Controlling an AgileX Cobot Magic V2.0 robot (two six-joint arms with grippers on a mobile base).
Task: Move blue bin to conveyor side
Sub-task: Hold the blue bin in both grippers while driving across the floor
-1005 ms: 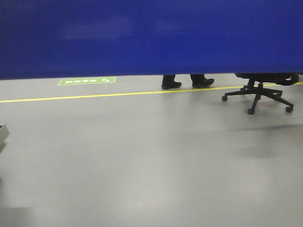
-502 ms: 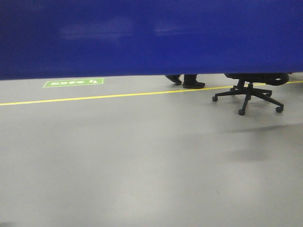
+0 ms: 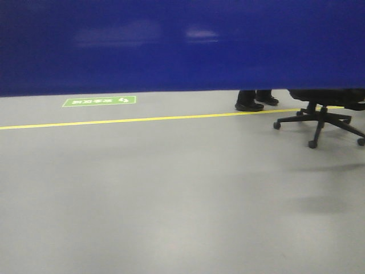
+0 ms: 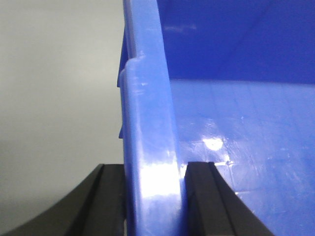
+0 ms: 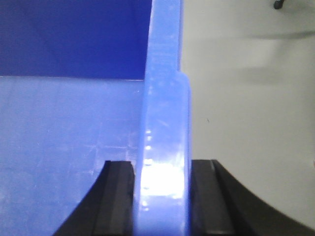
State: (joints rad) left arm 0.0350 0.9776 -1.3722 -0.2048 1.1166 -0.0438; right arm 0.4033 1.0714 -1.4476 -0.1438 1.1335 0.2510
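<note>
While the bin point(image 3: 182, 45) filled the whole upper part of the front view as a flat, dark blue wall, its lower edge ran almost level across the picture with open ground showing beneath it. Below the bin lay the grey floor point(image 3: 171, 205), faintly glossy. Beyond the bin, under its right end, stood a black chair point(image 3: 319, 120) on a star base with castors, its seat partly hidden behind the bin's lower edge. A yellow line point(image 3: 114, 121) crossed the floor beyond the bin, running from under its left end toward its right end. Just below the bin's edge, toward its left end, a green sign point(image 3: 99, 101) lay flat on the floor, its white lettering too small to read. A pair of black shoes point(image 3: 251, 104) showed beneath the bin's right half, the legs above them cut off by its edge. The left gripper point(image 4: 153, 196) was clamped on the bin's left wall at the thick rim, one black finger point(image 4: 110, 196) pressed against the outer face and the other against the inner face, with the glossy inside of the bin spreading away past it. The right gripper point(image 5: 162, 196) held the bin's right wall the same way, its fingers point(image 5: 115, 196) pinching the rim from inside and outside, a bright glare on the plastic between them and grey floor outside the wall.
</note>
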